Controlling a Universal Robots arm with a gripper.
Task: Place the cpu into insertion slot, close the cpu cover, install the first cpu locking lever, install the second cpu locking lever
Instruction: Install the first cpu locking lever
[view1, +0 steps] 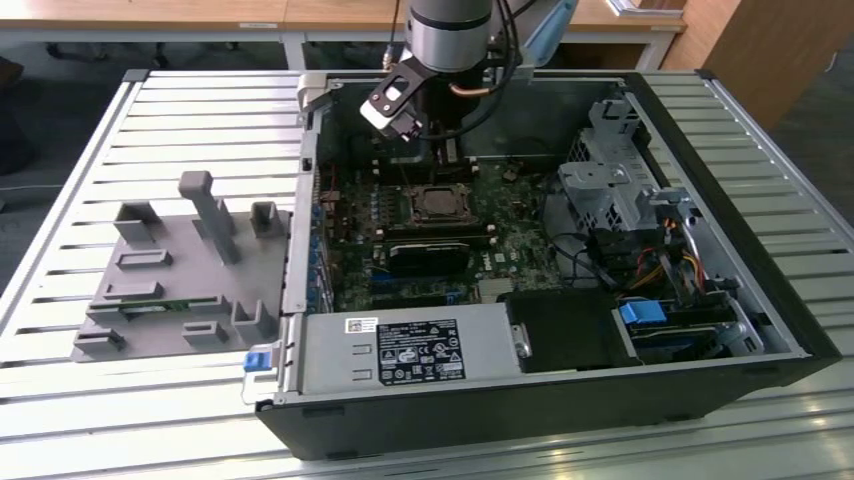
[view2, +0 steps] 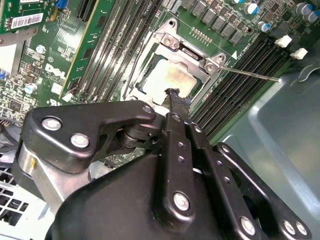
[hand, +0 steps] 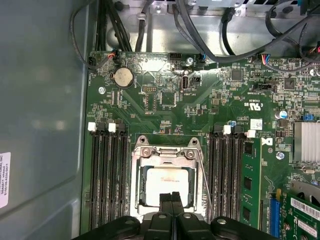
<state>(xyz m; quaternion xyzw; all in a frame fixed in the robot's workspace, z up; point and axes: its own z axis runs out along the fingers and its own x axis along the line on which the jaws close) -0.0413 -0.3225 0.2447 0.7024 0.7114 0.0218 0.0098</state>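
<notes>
Cpu within cpu cover window, between memory slots, gripper above.

Arm upright, wrist pointing straight down, gripper low in the exterior view, fingers pressed together with no gap at the tips, black linkage bars folded inward in both wrist views

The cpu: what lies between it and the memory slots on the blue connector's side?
In the first wrist view: the silver cpu cover, then a thin wire lever.
</notes>
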